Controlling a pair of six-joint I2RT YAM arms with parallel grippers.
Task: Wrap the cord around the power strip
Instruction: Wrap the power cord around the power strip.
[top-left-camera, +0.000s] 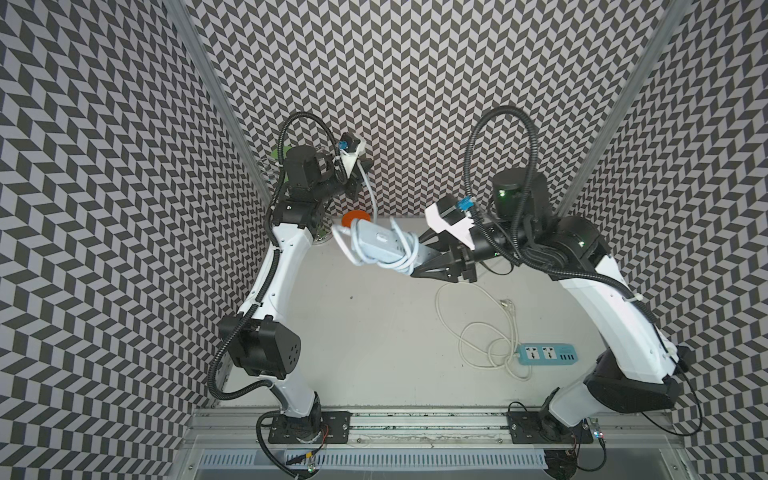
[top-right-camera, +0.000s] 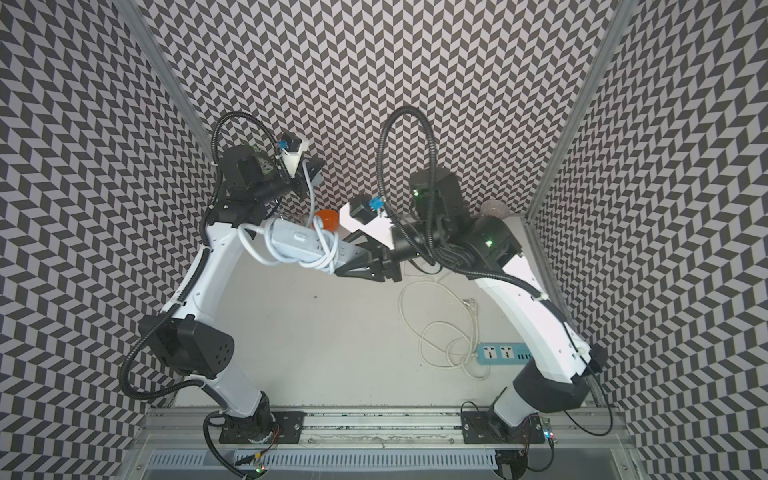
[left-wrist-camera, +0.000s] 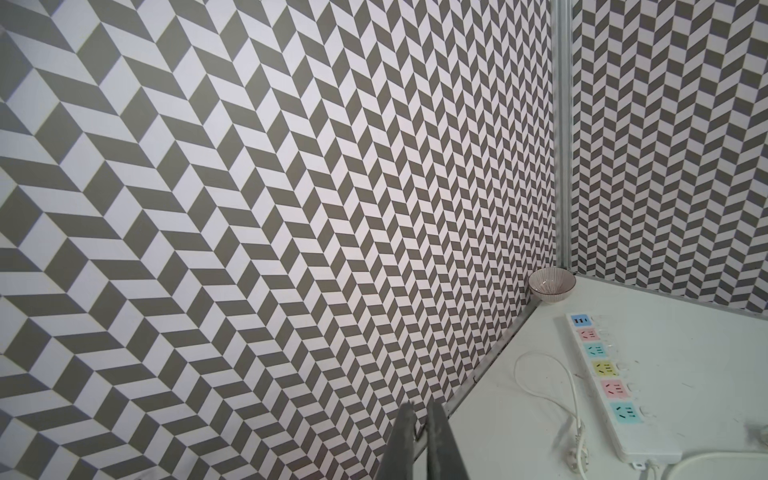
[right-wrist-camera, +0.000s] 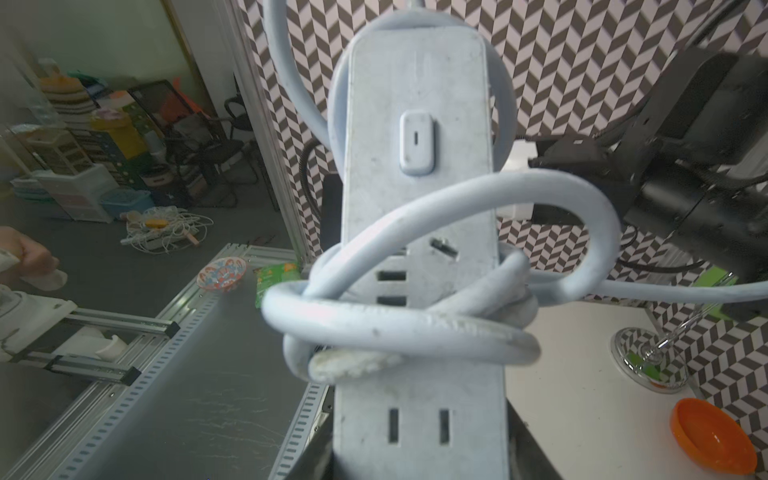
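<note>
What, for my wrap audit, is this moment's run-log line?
right gripper: shut on power strip end, held above table | left gripper: shut on cord, raised | wrap: loops round strip, unfinished

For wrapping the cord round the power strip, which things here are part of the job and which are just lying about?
In the job: power strip, held by right fingers; its cord, partly wound, held by left fingers.
Lying about: teal strip with cream cord, wide white strip, orange bowl, pale bowl, stemmed glass.
</note>
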